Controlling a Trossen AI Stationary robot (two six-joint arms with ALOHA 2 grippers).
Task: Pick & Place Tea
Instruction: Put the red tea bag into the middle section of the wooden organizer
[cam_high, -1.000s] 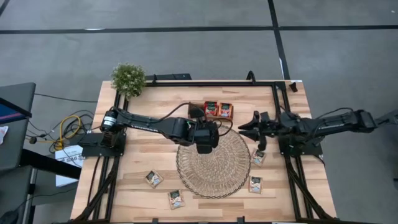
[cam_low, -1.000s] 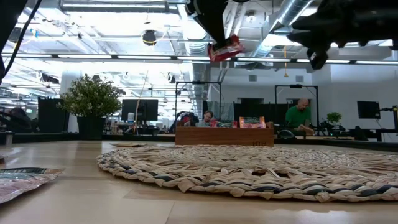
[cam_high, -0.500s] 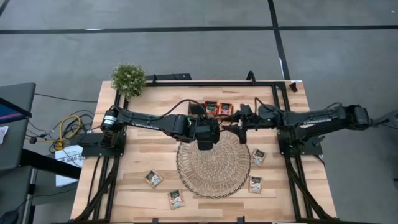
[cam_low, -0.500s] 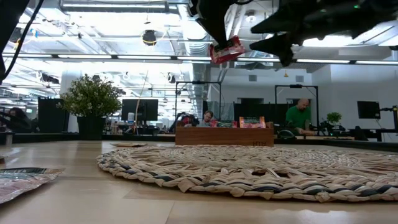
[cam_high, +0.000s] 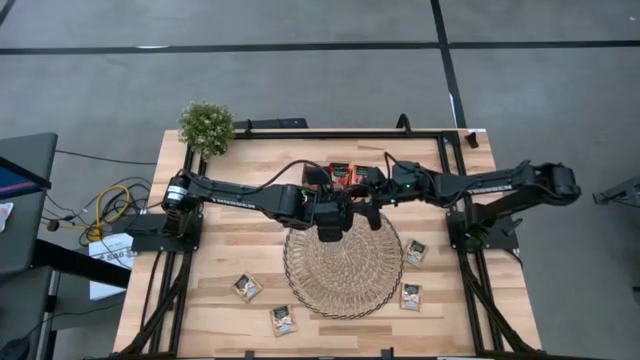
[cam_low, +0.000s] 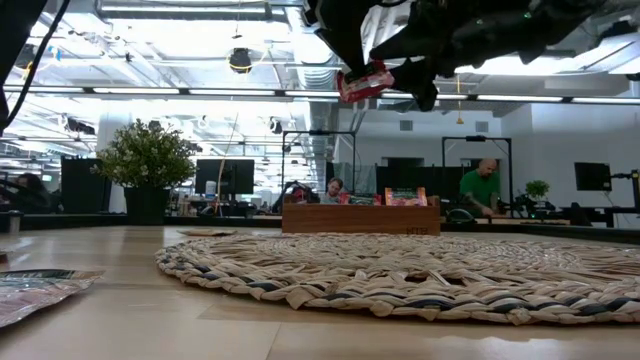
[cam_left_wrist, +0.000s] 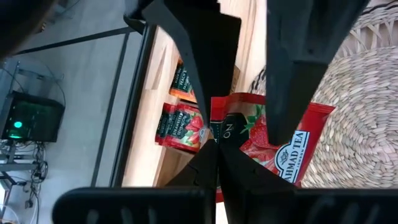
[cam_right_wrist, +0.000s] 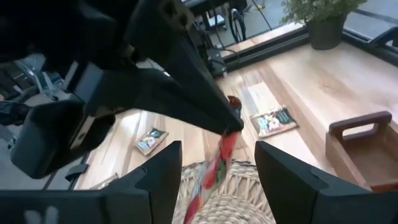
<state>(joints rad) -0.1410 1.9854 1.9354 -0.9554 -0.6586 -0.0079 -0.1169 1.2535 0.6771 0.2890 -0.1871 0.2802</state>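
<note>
My left gripper (cam_left_wrist: 216, 154) is shut on a red tea sachet (cam_left_wrist: 273, 144), which hangs in the air over the far part of the round woven mat (cam_high: 342, 262). In the low view the sachet (cam_low: 365, 80) shows tilted, high above the mat. My right gripper (cam_right_wrist: 217, 182) is open and reaches in from the table's right. Its two fingers stand on either side of the hanging sachet (cam_right_wrist: 214, 165) without touching it. More red sachets (cam_left_wrist: 180, 118) lie in the wooden tray (cam_high: 350, 177) at the far edge. Whitish sachets (cam_high: 247, 288) lie flat on the table. My left gripper pinches the sachet's upper end (cam_right_wrist: 231, 124) between its two fingertips (cam_left_wrist: 208, 134). The fingers come slanting down from the table's left. The sachet hangs below them, tilted and lifted clear of the mat.
A potted plant (cam_high: 206, 126) stands at the far left corner. Two whitish sachets (cam_high: 416, 251) lie right of the mat, and another (cam_high: 283, 320) near the front edge. The two grippers are close together over the mat's far rim.
My right gripper has swung from the table's right side toward the left, closing in on the sachet held by my left gripper. The sachet has stayed in place above the mat.
</note>
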